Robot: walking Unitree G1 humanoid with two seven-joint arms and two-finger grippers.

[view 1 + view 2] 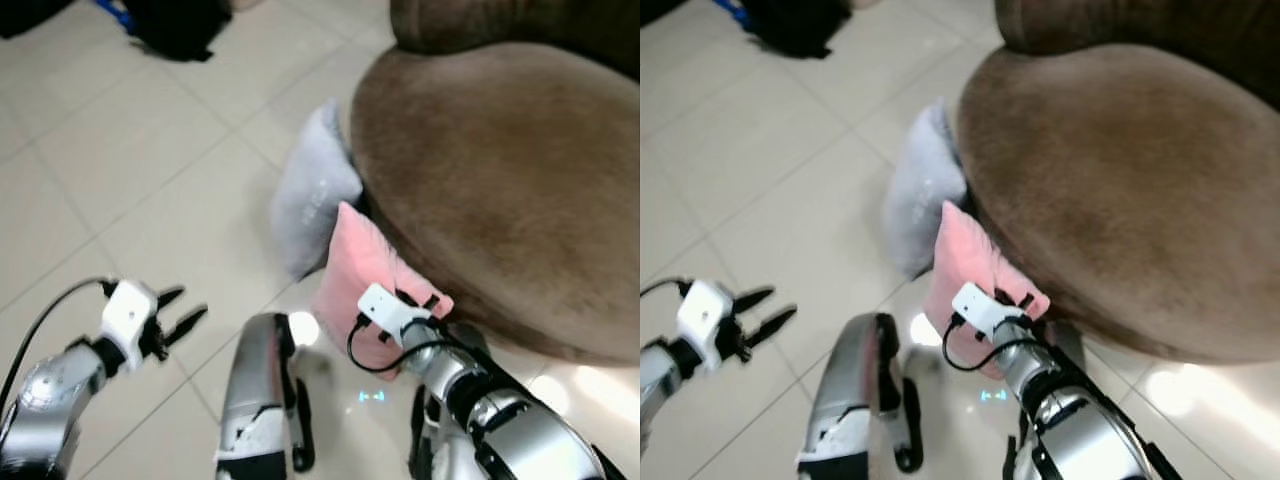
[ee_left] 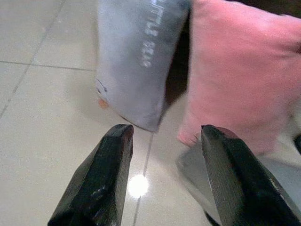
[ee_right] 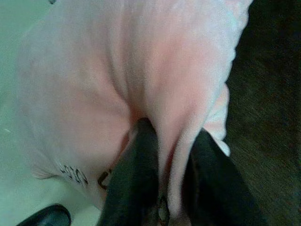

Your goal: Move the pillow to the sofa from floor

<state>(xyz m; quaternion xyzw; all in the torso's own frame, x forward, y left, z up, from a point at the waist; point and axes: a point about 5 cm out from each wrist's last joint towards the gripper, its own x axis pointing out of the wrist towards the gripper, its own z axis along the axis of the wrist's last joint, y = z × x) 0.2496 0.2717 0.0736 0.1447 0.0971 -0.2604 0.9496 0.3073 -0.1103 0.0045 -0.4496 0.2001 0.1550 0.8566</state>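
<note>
Pale floor tiles [image 1: 150, 150] lie under the soft pink pillow [image 1: 365, 275], apparently light, its fabric fold pinched between the right gripper [image 3: 164, 155] fingers, left gripper [image 1: 180, 318] spread aside.

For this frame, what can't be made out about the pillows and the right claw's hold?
- Pink pillow: its lower part is hidden behind the right claw and wrist in the eye views.
- Grey pillow: printed lettering blurred in the left wrist view; unreadable.
- Pink pillow's dark print, right wrist view: partly covered by a claw finger.
- Sofa: cut off by the frame edges.
</note>
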